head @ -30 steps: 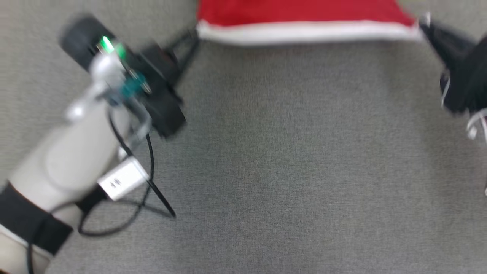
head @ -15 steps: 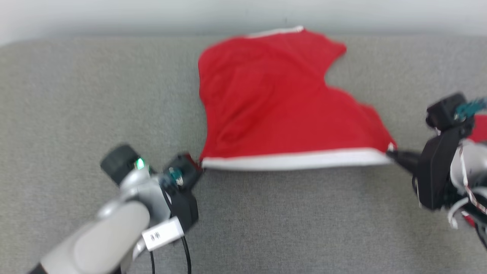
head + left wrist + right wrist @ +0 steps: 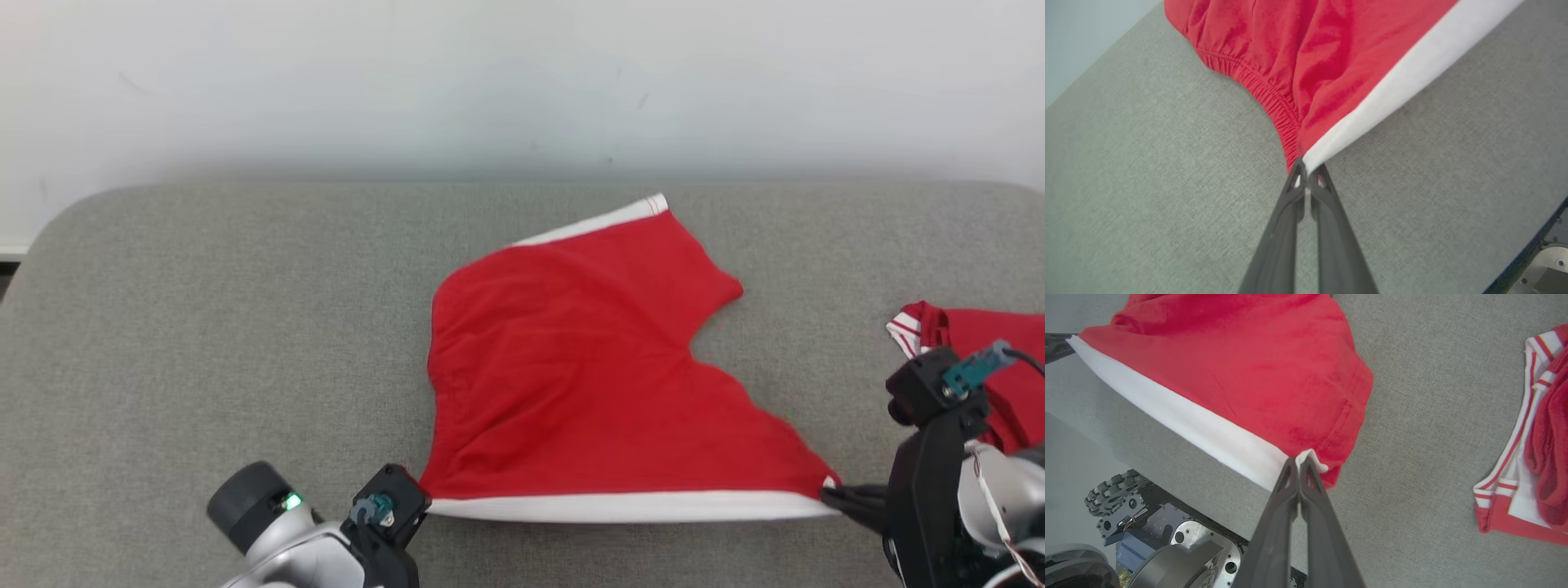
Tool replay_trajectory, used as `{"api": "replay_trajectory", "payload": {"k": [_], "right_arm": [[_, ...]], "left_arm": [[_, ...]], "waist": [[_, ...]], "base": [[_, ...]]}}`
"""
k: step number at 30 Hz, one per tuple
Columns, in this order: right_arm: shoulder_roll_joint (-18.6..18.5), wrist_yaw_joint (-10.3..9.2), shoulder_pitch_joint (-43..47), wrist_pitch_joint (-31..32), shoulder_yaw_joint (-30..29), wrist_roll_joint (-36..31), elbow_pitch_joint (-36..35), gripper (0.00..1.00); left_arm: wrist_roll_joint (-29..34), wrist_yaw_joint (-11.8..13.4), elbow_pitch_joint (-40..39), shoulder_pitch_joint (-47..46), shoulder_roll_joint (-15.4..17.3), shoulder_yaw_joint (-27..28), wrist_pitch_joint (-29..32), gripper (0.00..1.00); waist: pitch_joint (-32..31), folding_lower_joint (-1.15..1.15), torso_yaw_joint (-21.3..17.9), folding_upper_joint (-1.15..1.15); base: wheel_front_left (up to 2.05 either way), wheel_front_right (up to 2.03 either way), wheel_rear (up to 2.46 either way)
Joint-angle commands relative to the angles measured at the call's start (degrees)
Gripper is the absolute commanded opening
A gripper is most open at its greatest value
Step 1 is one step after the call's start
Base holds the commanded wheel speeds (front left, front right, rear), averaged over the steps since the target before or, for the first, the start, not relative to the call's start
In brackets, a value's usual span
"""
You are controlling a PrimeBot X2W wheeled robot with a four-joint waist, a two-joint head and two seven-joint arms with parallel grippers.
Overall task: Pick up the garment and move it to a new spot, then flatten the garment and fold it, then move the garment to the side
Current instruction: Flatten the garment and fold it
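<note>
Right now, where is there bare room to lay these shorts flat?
Widest bare patch: grey surface left of the red shorts, back to the wall. A narrower strip lies behind the shorts. Crowded on the right, where a striped red garment sits beyond the right gripper.

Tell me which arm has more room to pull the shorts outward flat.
Left, probably. Each gripper pinches one end of the shorts' white edge; beyond the left gripper lies open grey cushion, while another red-and-white garment lies close beside the right gripper.
</note>
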Motion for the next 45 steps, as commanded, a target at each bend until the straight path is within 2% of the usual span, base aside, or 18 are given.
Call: {"api": "replay_trajectory", "payload": {"k": [1,6,15,21,27,34,41,45], "right_arm": [[0.34,-0.06,1.47,1.12,-1.04,-0.41,-1.13,0.0],[2.07,-0.06,6.18,5.12,-3.04,0.23,-5.55,0.0],[4.57,-0.06,12.68,8.9,-6.75,0.46,-11.35,0.0],[5.59,-0.06,14.39,9.65,-8.64,1.3,-14.81,0.0],[1.73,-0.06,6.53,6.07,-5.05,1.45,-12.75,0.0],[-3.47,-0.06,-6.38,0.77,0.72,0.53,-3.35,0.0],[-8.63,-0.06,-17.61,-6.24,7.13,-1.03,4.95,0.0],[-11.04,-0.06,-22.48,-10.91,10.81,-1.57,8.51,0.0]], "left_arm": [[-0.2,0.86,-1.49,1.31,1.36,-0.08,1.04,0.0],[-0.93,2.19,-7.84,3.51,4.14,-1.1,4.98,0.0],[-0.55,2.1,-15.74,5.88,8.66,-3.14,9.85,0.0],[-1.21,2.32,-20.71,6.25,9.34,-3.25,10.97,0.0],[-1.49,0.87,-20.28,2.32,6.91,-1.95,10.44,0.0],[-2.27,-0.39,-16.24,-3.48,3.79,0.61,11.36,0.0],[-2.73,-0.05,-13.43,-9.36,2.6,2.44,17.16,0.0],[-3.09,0.55,-13.12,-12.77,-0.09,3.4,20.29,0.0]], "waist": [[-1.25,0.01,0.29,0.01],[-1.7,0.01,0.51,0.01],[-1.53,0.01,1.16,0.01],[-1.41,0.01,1.45,0.01],[0.39,0.01,1.22,0.01],[4.08,0.01,2.26,0.01],[7.48,0.01,4.64,0.01],[9.81,0.01,6.49,0.01]], "base": [[0.0,0.0,0.0],[0.0,0.0,0.0],[0.0,0.0,0.0],[0.0,0.0,0.0],[0.0,0.0,0.0],[0.0,0.0,0.0],[0.0,0.0,0.0],[0.0,0.0,0.0]]}}
